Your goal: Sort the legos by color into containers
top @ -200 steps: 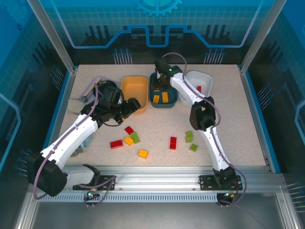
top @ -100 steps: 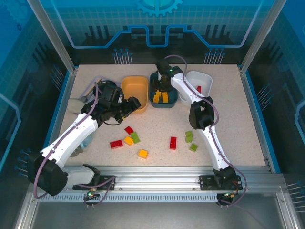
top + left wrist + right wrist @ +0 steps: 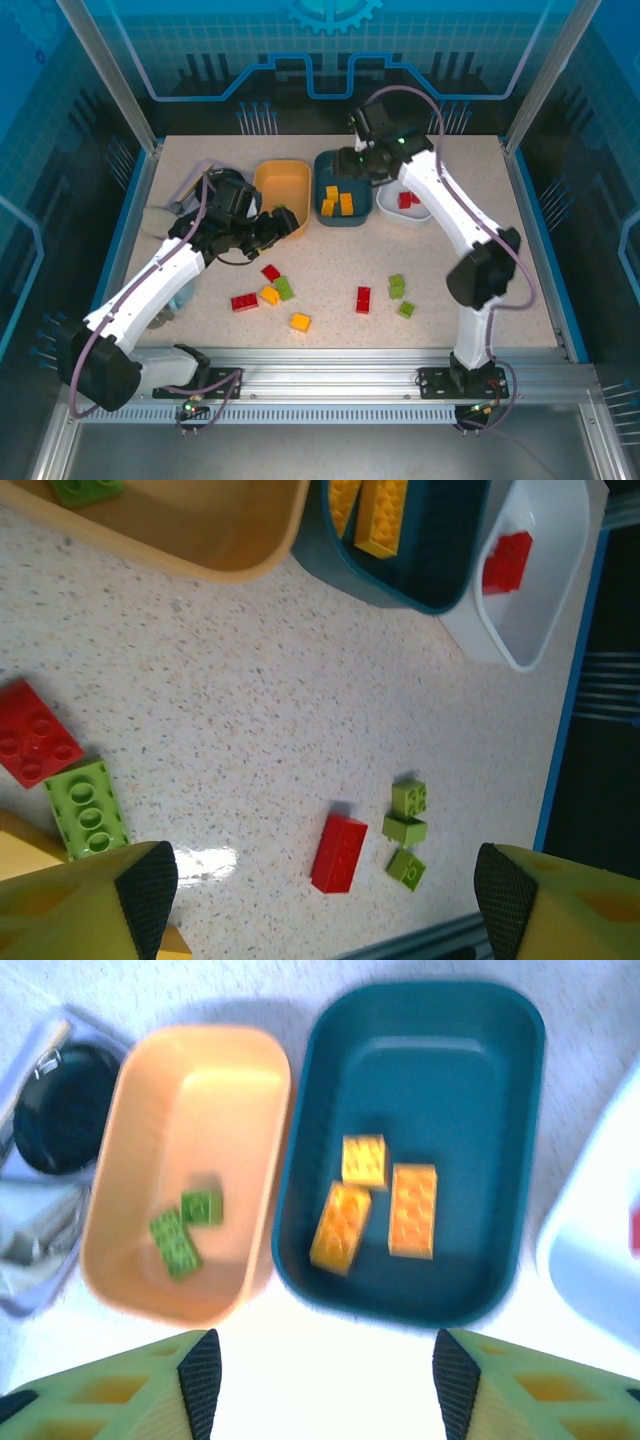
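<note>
Three tubs stand in a row at the back: orange (image 3: 282,185), dark teal (image 3: 343,213) and white (image 3: 412,212). The orange tub (image 3: 185,1110) holds two green bricks (image 3: 180,1242). Three yellow-orange bricks (image 3: 413,1210) lie in the teal tub (image 3: 440,1070). Two red bricks lie in the white tub (image 3: 545,610). Loose on the table are red (image 3: 363,299), green (image 3: 397,285) and yellow-orange (image 3: 299,322) legos. My right gripper (image 3: 325,1380) hangs open and empty over the teal tub. My left gripper (image 3: 320,890) is open and empty above the table, by the orange tub's front corner.
A round black bowl (image 3: 55,1105) and grey clutter (image 3: 160,220) sit left of the orange tub. More loose bricks, red (image 3: 35,745) and green (image 3: 85,808), lie near the left gripper. A metal rail (image 3: 320,360) runs along the table's near edge.
The right arm has lifted out of the teal tub and swung right and back. A third yellow-orange brick now lies in that tub. The left arm has barely moved.
</note>
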Available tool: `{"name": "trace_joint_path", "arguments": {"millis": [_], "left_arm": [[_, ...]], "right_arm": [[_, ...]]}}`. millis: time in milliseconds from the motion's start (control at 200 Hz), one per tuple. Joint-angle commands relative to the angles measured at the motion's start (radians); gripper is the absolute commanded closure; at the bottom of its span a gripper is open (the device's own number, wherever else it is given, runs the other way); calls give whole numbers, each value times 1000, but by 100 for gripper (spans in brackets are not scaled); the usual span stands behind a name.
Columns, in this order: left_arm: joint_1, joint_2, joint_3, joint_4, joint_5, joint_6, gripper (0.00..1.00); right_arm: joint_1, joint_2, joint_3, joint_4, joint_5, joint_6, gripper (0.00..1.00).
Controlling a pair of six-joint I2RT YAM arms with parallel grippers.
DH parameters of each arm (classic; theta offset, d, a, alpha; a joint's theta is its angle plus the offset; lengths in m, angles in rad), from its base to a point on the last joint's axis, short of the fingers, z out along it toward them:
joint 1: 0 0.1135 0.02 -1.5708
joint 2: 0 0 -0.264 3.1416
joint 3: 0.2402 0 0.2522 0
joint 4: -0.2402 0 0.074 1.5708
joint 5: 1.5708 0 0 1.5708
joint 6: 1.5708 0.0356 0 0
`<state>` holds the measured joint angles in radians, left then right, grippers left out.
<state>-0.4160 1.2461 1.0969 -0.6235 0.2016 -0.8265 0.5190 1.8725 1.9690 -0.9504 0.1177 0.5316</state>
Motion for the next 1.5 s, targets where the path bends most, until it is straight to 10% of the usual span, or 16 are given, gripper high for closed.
{"name": "trace_joint_path", "arguments": {"millis": [0,295,640,1496], "left_arm": [[-54,-24,-10,-3,92,89,18],[-202,-66,-209,98,85,23,18],[-217,-97,-243,65,61,19,18],[-229,-176,-268,67,13,-39,18]], "right_arm": [[35,-112,-274,-27,18,114,35],[143,-291,-777,24,-141,240,18],[198,-200,-893,107,-181,308,22],[197,-157,-841,93,-57,337,74]]}}
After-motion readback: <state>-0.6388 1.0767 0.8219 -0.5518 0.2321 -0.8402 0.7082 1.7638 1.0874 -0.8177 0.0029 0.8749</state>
